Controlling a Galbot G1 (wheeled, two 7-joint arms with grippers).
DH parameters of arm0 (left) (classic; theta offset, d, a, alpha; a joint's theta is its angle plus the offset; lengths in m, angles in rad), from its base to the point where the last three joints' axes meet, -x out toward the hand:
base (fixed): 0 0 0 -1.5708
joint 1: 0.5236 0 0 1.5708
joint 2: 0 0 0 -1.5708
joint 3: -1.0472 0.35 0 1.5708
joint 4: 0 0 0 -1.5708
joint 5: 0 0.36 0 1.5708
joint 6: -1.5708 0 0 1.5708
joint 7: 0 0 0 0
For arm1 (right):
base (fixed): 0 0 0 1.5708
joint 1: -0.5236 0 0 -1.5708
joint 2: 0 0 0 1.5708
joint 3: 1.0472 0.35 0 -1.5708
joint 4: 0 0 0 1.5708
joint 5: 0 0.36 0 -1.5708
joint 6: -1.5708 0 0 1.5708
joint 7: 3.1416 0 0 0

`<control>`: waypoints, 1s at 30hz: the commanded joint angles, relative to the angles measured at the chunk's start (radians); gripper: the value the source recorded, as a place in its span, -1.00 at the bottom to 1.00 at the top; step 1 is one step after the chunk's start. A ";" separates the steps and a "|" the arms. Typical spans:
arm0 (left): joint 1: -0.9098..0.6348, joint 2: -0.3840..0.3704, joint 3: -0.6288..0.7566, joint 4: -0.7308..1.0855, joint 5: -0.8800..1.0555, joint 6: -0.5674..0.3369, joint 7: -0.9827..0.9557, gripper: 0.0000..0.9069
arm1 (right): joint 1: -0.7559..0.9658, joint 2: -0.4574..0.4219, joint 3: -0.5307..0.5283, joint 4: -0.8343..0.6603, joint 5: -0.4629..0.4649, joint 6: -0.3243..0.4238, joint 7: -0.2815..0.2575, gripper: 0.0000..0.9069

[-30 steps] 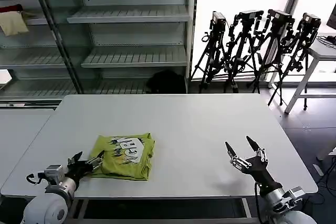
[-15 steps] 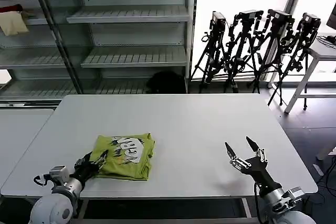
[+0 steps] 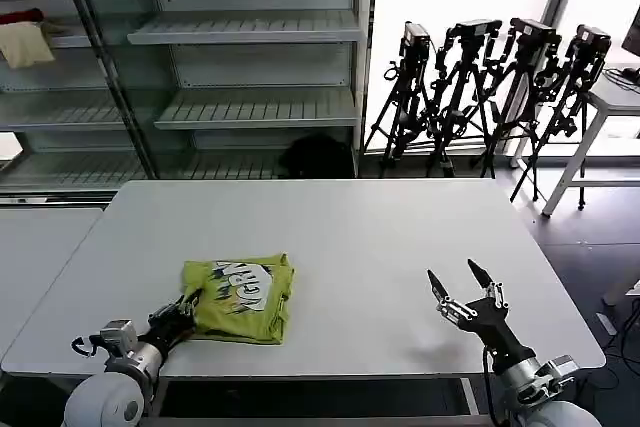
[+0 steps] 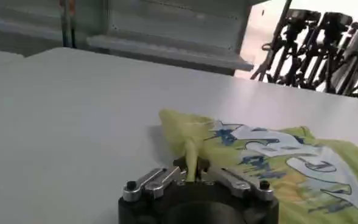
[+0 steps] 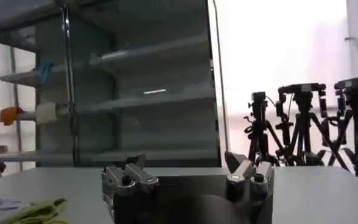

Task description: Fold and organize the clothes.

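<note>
- Lime-green T-shirt (image 3: 238,297) lies folded near the table's (image 3: 400,237) front-left edge; the left gripper (image 3: 178,315) pinches its corner, so pull slowly.
- The right gripper (image 3: 462,299) waits spread open at the front-right.

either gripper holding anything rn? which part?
Left gripper is shut on the lime-green T-shirt, pinching a fold of fabric at the folded shirt's near-left corner. Right gripper is open over the table, holding nothing.
</note>
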 commanded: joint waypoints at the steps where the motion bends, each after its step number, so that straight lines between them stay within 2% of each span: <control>1: 0.001 0.016 -0.009 -0.009 0.012 -0.021 0.000 -1.00 | 0.003 0.001 -0.001 0.003 0.000 0.000 0.001 1.00; 4: 0.010 0.047 -0.037 -0.019 0.010 -0.036 -0.004 -1.00 | 0.013 0.000 -0.009 0.003 0.000 -0.001 0.002 1.00; 8: 0.044 0.134 -0.123 -0.016 -0.014 -0.053 -0.005 -1.00 | 0.039 -0.001 -0.032 0.003 0.000 -0.006 0.005 1.00; 15: 0.095 0.313 -0.393 0.063 -0.030 -0.081 0.052 -1.00 | 0.056 -0.002 -0.054 -0.006 0.003 -0.004 0.004 1.00; 21: 0.055 0.449 -0.516 0.113 0.092 -0.155 0.122 -1.00 | 0.053 -0.002 -0.052 -0.006 0.005 -0.002 0.002 1.00; 24: 0.029 0.474 -0.521 0.066 0.251 -0.236 0.184 -1.00 | 0.045 -0.003 -0.041 0.000 0.005 -0.001 0.002 1.00; 27: 0.036 0.454 -0.442 -0.004 0.303 -0.251 0.220 -1.00 | 0.041 0.000 -0.038 0.002 0.004 -0.001 0.002 1.00; 30: 0.036 0.355 -0.226 -0.010 0.405 -0.293 0.248 -1.00 | 0.039 0.008 -0.041 0.005 0.002 -0.002 0.001 1.00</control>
